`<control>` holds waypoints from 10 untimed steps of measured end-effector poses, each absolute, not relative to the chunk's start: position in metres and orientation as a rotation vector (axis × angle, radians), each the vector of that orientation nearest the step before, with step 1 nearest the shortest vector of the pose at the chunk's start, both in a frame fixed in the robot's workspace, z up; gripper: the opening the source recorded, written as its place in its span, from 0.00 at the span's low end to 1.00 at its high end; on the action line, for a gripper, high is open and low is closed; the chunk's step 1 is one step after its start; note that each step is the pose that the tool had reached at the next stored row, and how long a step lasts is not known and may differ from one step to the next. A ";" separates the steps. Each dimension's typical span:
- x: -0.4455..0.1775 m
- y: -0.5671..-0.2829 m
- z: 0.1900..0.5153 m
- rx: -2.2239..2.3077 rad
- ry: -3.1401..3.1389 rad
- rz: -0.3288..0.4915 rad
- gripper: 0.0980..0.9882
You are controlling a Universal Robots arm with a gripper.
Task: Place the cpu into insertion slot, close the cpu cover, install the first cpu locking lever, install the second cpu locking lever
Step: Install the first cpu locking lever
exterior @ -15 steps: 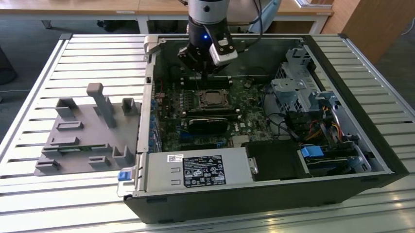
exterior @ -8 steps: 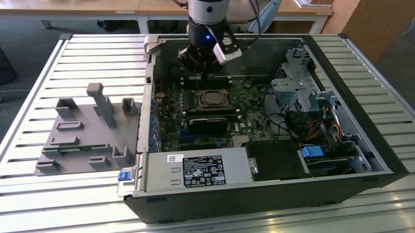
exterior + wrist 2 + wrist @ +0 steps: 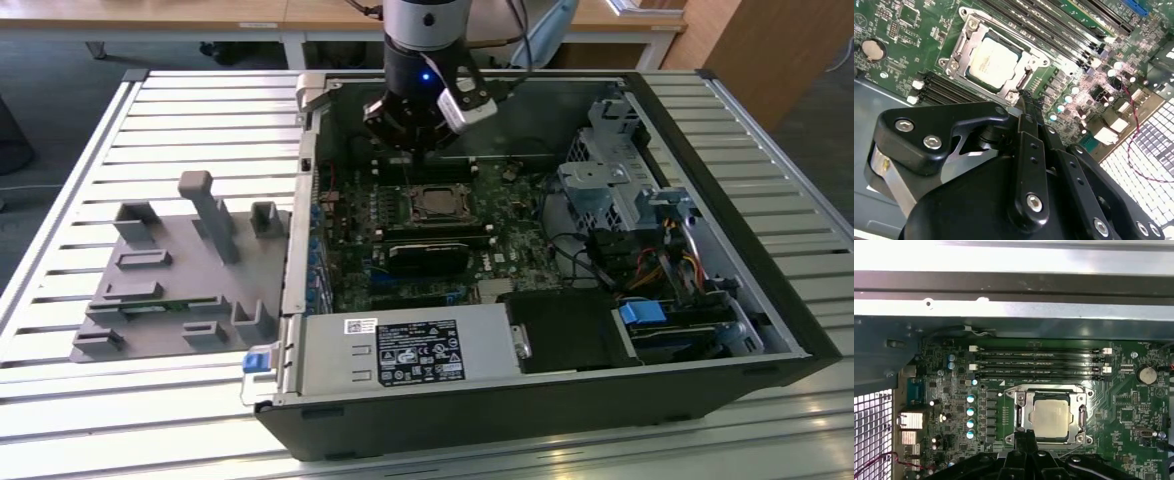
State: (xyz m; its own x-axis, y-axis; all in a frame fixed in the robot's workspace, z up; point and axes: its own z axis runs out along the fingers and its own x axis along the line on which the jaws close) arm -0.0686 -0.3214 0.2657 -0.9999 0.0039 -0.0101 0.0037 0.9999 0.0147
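Observation:
The cpu [image 3: 1051, 419] lies flat in the insertion slot [image 3: 430, 204] on the green board, its pale silvery face [image 3: 991, 62] up. The cpu cover [image 3: 1021, 409], a silvery frame [image 3: 960, 47], lies down around the chip. My gripper [image 3: 424, 150] hangs inside the open computer case, just beyond the socket's far edge in the exterior view. In both wrist views the black fingertips meet in a point at the socket's rim [image 3: 1025, 100] [image 3: 1024, 436]. The fingers are shut, with nothing visible between them.
Long black memory slots [image 3: 1039, 362] run beside the socket. A black module [image 3: 427, 256] sits on the socket's near side, with a labelled power supply [image 3: 400, 350] in front. A drive cage [image 3: 614, 175] fills the exterior view's right. A grey fixture [image 3: 174, 270] stands outside the case.

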 end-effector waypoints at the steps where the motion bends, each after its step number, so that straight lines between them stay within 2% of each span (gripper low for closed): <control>1: -0.070 -0.321 0.266 0.006 3.131 0.023 0.01; 10: -0.079 -0.321 0.266 0.006 3.131 0.023 0.01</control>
